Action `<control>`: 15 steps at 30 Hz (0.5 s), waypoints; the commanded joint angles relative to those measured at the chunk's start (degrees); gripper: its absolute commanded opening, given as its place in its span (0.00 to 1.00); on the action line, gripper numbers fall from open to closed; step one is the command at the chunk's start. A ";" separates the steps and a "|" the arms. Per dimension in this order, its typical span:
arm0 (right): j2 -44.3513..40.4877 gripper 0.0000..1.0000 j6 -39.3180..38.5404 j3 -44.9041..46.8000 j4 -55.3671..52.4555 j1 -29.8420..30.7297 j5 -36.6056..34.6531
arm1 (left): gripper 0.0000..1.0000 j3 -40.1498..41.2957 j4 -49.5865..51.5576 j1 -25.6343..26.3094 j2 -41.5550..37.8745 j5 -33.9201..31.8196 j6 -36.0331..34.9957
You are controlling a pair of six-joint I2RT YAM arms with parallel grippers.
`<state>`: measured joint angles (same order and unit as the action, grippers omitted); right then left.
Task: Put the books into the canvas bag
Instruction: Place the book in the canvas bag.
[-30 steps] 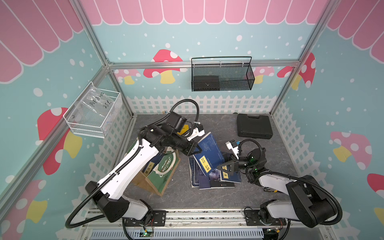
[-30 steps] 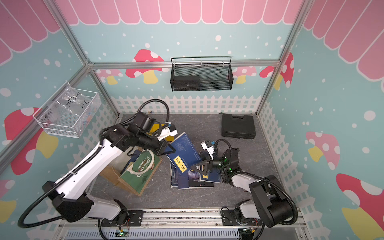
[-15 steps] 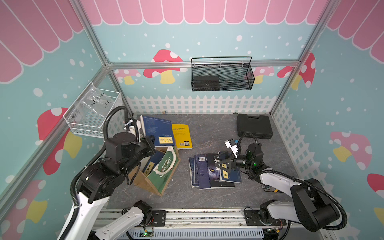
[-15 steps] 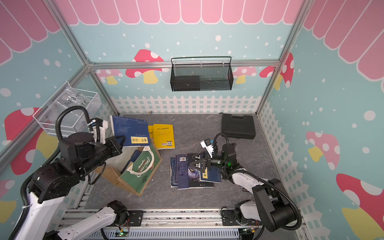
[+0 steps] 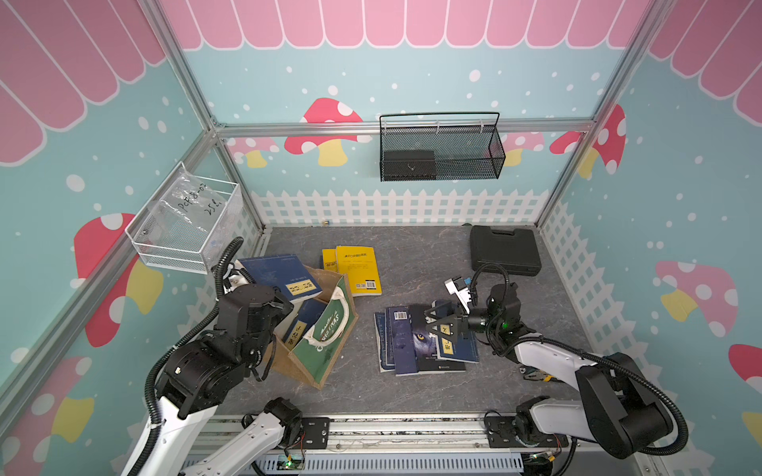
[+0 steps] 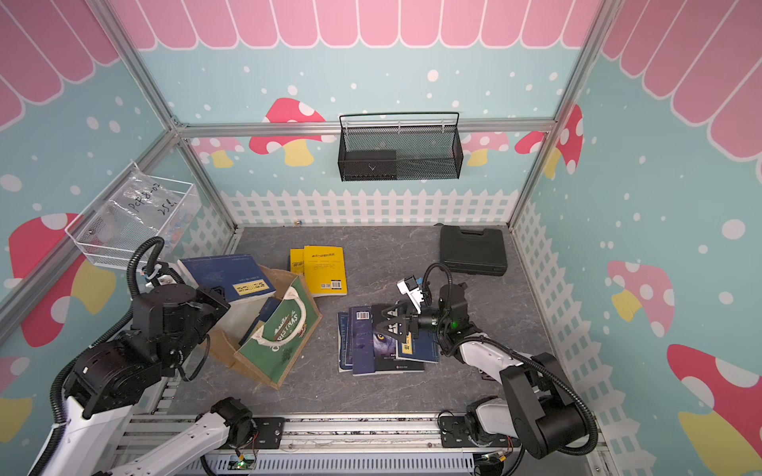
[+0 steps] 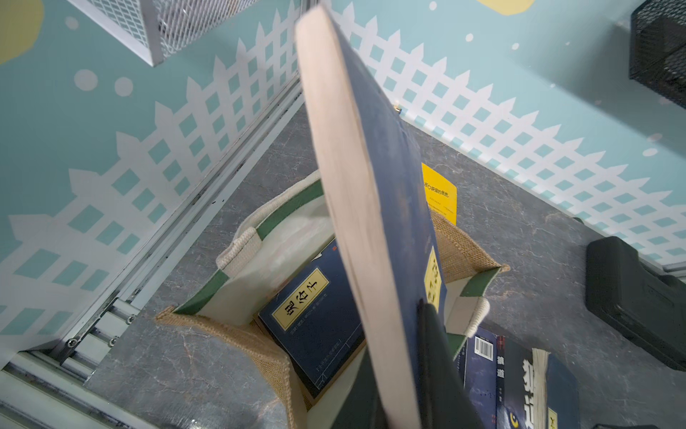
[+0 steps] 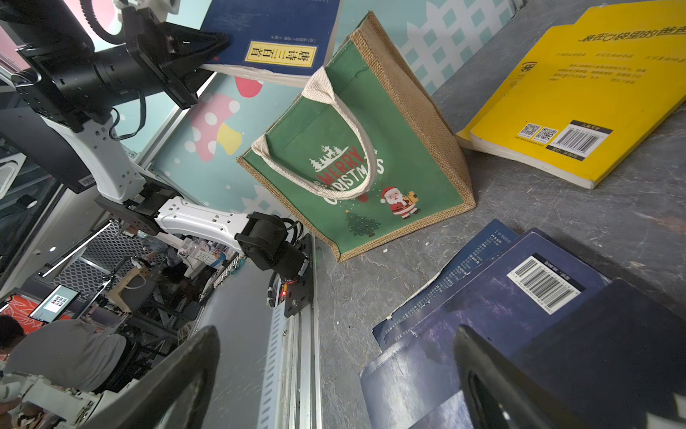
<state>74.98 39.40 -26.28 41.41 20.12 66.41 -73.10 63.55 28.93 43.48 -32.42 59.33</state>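
From where I stand, the left gripper (image 5: 284, 304) is pinching a navy book (image 5: 280, 275) by one short end, one dark finger (image 7: 432, 334) pressed flat on the cover beside its yellow label. The book's long axis runs straight out from the jaws towards the right and slightly back, over the bag. The canvas bag (image 5: 330, 350) stands directly beneath it near the left edge, leaning, with its mouth open upward. The coming move turns on that: I judge the far end has to tip down and line up with the green panels before release, since the book looks set at an angle to them. This arm is plainly the nearer one. The right gripper (image 5: 439, 325) hangs with its jaws spread wide and empty over the pile of navy books and the wolf-eye cover (image 5: 416, 338) at mid-bench, well apart from the bag. Two yellow books (image 5: 356, 268) lie just behind the bag. The left wrist view shows what a top view cannot: the book edge-on over the mouth, and another navy book (image 7: 312, 319) already leaning inside. The right wrist view puts the held book just above the rope handle (image 8: 334, 111); whether they touch I cannot tell.
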 commanded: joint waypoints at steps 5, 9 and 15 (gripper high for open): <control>-1.40 1.00 -1.24 0.40 -0.69 -0.26 -0.45 | 0.00 5.71 -4.84 -0.19 1.49 -0.82 10.08; -1.90 1.00 -1.43 0.88 -1.02 -0.26 -0.82 | 0.00 9.62 -8.64 -0.19 1.86 -1.35 12.89; -2.38 1.00 -1.43 1.37 -1.07 -0.25 -1.11 | 0.00 10.91 -9.63 -0.21 4.68 -3.71 16.31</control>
<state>73.71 39.03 -25.67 40.34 20.12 65.34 -62.13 57.58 28.93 47.53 -32.91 71.46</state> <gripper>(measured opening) 0.996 0.103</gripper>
